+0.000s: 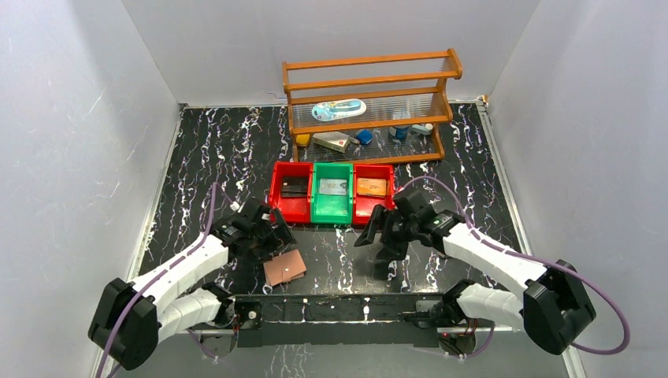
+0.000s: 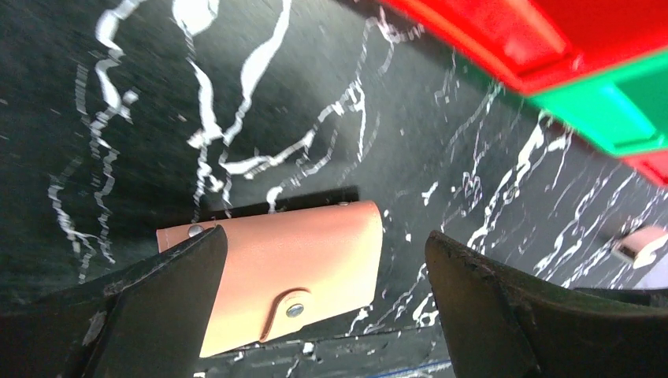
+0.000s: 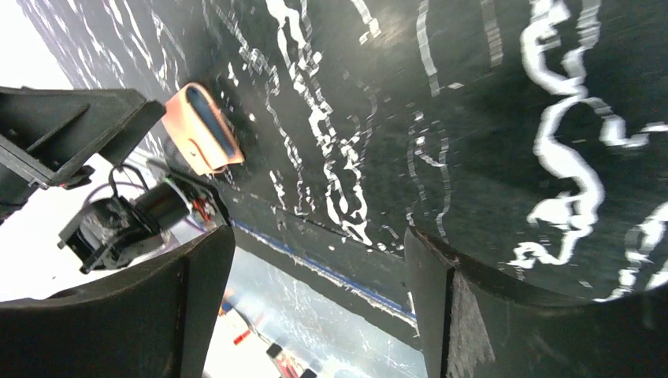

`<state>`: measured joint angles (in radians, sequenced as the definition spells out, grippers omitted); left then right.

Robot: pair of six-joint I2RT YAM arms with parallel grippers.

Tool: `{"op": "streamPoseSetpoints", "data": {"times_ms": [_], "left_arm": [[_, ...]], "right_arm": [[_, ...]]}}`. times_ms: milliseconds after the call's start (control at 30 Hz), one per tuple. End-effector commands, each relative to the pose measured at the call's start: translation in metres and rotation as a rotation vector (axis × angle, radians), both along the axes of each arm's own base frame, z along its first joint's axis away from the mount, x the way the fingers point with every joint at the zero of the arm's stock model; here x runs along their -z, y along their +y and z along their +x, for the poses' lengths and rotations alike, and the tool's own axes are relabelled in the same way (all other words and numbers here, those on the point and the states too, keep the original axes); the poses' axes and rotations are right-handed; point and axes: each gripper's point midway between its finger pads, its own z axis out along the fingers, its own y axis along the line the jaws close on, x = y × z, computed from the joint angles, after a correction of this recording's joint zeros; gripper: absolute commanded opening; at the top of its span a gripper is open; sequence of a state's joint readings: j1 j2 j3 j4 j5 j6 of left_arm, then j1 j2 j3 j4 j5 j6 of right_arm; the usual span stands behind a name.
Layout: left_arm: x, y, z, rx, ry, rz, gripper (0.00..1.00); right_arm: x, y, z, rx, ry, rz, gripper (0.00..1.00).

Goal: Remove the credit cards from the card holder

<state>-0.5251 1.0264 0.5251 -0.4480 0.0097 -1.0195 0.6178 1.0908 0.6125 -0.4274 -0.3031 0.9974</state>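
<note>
The card holder [image 1: 284, 268] lies closed on the black marble table, snap tab fastened. In the left wrist view it [image 2: 299, 268] lies below and between the spread fingers of my left gripper [image 2: 324, 239], which is open and empty; in the top view the left gripper [image 1: 273, 236] hovers just behind the holder. A black card [image 1: 294, 187] lies in the left red bin, a silver-grey card [image 1: 333, 187] in the green bin, an orange card [image 1: 372, 187] in the right red bin. My right gripper [image 1: 380, 239] is open and empty, right of the holder; in its wrist view [image 3: 319, 236] the holder [image 3: 203, 130] shows edge-on.
The red bin [image 1: 279, 197], green bin [image 1: 317, 206] and second red bin [image 1: 389, 206] stand in a row behind both grippers. A wooden rack [image 1: 369, 79] with small items stands at the back. The bins' edges show in the left wrist view [image 2: 504, 39].
</note>
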Motion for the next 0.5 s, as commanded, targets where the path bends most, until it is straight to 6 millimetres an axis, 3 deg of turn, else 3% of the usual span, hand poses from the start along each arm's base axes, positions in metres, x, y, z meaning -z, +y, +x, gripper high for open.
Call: {"op": "streamPoseSetpoints", "data": {"times_ms": [0,133,333,467], "left_arm": [[0.005,-0.015,-0.031,0.037,0.098,-0.021,0.96],[-0.003,-0.008,-0.030,0.070,0.034,0.008,0.96],[-0.029,0.022,-0.016,0.060,-0.084,0.157,0.98],[-0.029,0.038,-0.016,0.037,-0.108,0.227,0.98]], "right_arm": [[-0.006,0.034,0.001,0.038,-0.046,0.037,0.85],[-0.002,0.069,-0.019,0.017,-0.050,0.082,0.78],[-0.005,0.142,-0.053,-0.079,-0.096,0.186,0.71],[0.000,0.183,-0.065,-0.124,-0.117,0.189,0.64]]}}
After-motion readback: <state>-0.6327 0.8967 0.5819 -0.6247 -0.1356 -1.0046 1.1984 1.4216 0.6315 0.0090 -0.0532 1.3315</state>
